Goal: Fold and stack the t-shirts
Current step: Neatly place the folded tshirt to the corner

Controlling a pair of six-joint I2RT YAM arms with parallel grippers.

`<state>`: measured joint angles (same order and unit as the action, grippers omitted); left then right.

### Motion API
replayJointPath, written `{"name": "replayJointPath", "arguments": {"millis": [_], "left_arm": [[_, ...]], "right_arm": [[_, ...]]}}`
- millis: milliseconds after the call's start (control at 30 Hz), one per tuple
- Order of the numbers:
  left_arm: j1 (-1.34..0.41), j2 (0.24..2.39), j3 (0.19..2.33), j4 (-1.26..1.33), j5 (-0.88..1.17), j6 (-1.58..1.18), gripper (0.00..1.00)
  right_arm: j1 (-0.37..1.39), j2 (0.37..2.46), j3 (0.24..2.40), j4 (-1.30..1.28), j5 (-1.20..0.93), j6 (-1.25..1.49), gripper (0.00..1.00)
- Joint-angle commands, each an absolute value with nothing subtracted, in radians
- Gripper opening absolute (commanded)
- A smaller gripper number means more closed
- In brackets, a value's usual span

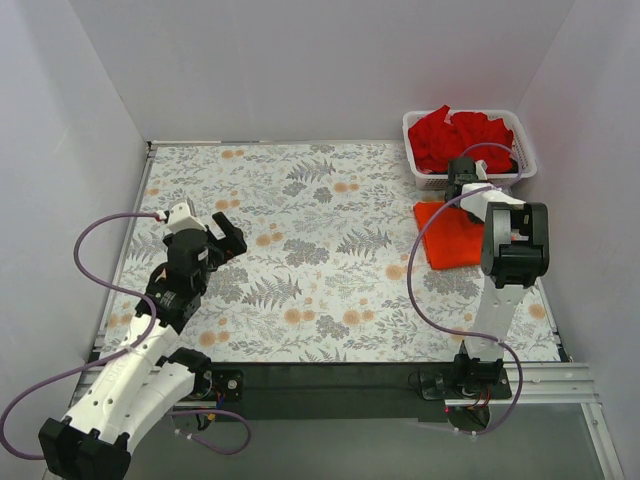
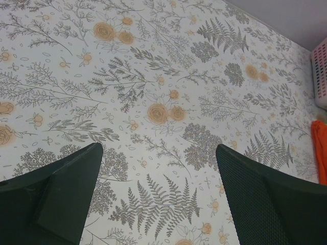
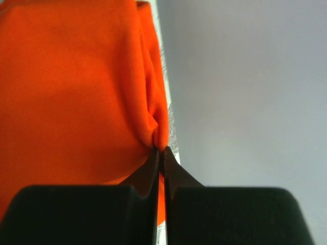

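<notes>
Top external view, status chk: bright orange-red cloth t-shirt (image 1: 450,235) lies on floral-print worktop (image 1: 320,260) at 3 o'clock, close to the R edge. It is just below the white plastic mesh basket (image 1: 527,152) in the 1 o'clock corner. Shirt reads as a compact, roughly square pad w/ straight sides, so judged folded or nearly so; can't tell how many layers. The deeper red cloth t-shirts (image 1: 460,138) sit heaped & crumpled in the basket, none flat; count not clear.

R arm (image 1: 512,250) reaches over the orange shirt's far end. R wrist view: R jaws pinched tight on a small pucker of orange cloth at the shirt's edge, so shirt is gripped, not let go. L arm (image 1: 175,280) at 8 o'clock, well apart from all cloth. L jaws wide, nothing between them, only worktop print below.

Progress est.: early. One shirt approx done, pending release/final tidy. To do: pull each red shirt from basket, spread, fold, stack on the orange one. No stack of two or more visible.
</notes>
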<state>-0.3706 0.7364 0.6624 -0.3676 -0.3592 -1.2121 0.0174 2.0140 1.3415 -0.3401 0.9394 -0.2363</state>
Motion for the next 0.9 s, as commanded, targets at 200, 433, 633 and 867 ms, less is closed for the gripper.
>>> {"name": "replayJointPath", "arguments": {"millis": [200,433,633,867], "left_arm": [[-0.376,0.765,0.664,-0.383,-0.382,-1.201,0.92],[-0.376,0.776,0.663,-0.382,-0.374,-1.201,0.93],[-0.376,0.778,0.664,-0.379,-0.368,-1.203,0.92],[-0.376,0.778,0.661,-0.376,-0.356,-1.203,0.93]], "right_arm": [[-0.074,2.08,1.489,-0.282,0.965,-0.221,0.01],[-0.117,2.088,1.48,-0.296,0.954,-0.149,0.05],[-0.117,2.054,1.493,-0.337,0.957,-0.109,0.33],[-0.071,1.965,1.47,-0.374,0.884,-0.049,0.48]]}}
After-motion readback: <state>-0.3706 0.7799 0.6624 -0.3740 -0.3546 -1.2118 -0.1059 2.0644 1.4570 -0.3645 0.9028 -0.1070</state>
